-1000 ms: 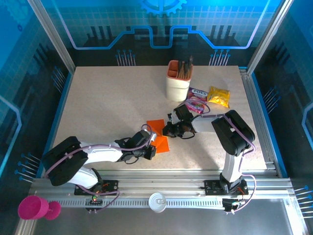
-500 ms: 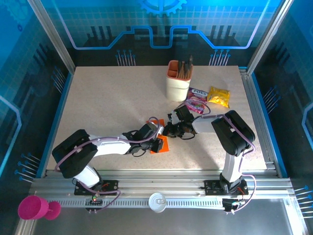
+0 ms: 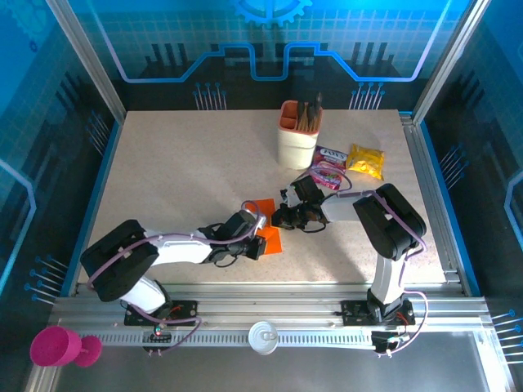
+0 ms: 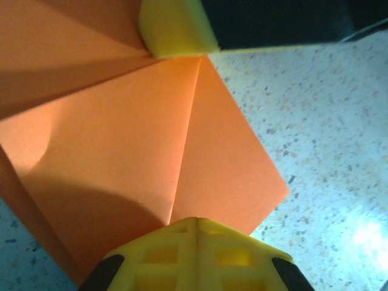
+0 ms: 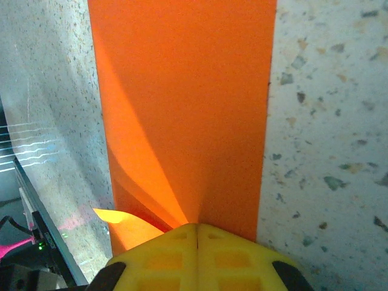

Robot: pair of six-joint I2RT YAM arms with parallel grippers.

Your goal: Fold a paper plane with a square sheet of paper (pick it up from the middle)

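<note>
- With the left hand (image 4: 197, 233) closed tip to tip, bears down on the near end of a crease in the square sheet of paper (image 4: 115, 139), which is already folded into angled flaps and lies flat on the counter (image 3: 180, 171).
- Against half a second ago, sits drawn back a little toward the near edge, baring more orange beside the wrist in the top view (a second ago lay further back still, so reads as a stroke out along the fold and partway home).
- With the right hand (image 5: 195, 237) likewise closed, pins the far end of the same sheet in the same spot as a second ago, serving as anchor.
- Cannot tell whether a layer is nipped between those tips or merely pressed under them.
- Leaves the paper unmoved between the two hands, near the counter's middle, well apart from the pen cup (image 3: 297, 139) and the snack packets (image 3: 365, 161).
- Points, as a judgement, to a crease being sharpened rather than a new fold begun.
- Shows no narrow dart shape yet, so puts the folding well short of done.
</note>
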